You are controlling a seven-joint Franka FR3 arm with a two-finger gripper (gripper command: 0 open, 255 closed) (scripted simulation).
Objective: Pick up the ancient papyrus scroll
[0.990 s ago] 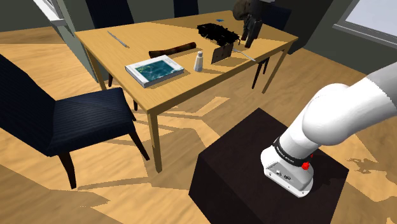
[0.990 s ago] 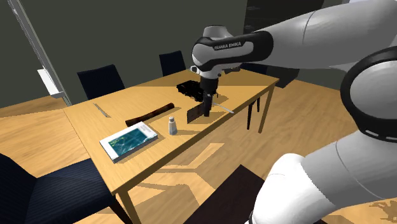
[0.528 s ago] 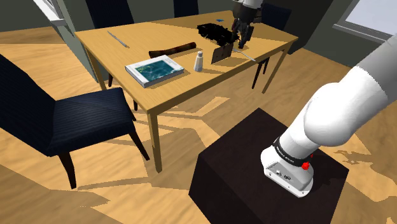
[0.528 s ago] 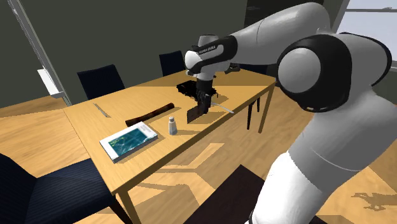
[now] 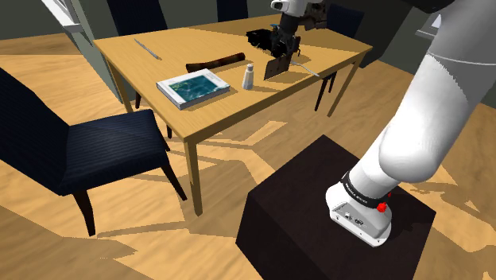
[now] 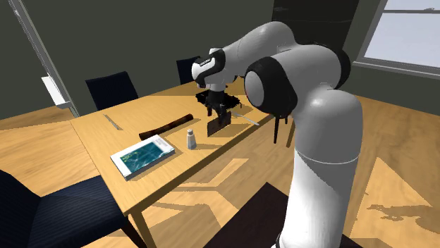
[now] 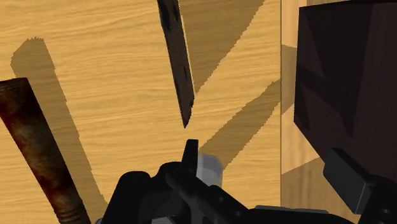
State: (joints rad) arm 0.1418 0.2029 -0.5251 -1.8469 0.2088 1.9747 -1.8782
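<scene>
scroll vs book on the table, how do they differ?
Shape: the scroll is a long thin roll; the book is a flat rectangle. Colour: the scroll is dark mottled brown; the book has a teal cover with white edges. Position: in the shoulder view the scroll lies farther from the stand than the book. Shared: both lie flat on the wooden table, not touching.

The scroll [image 5: 215,60], a dark reddish-brown roll, lies flat near the middle of the wooden table [image 5: 179,52].
</scene>
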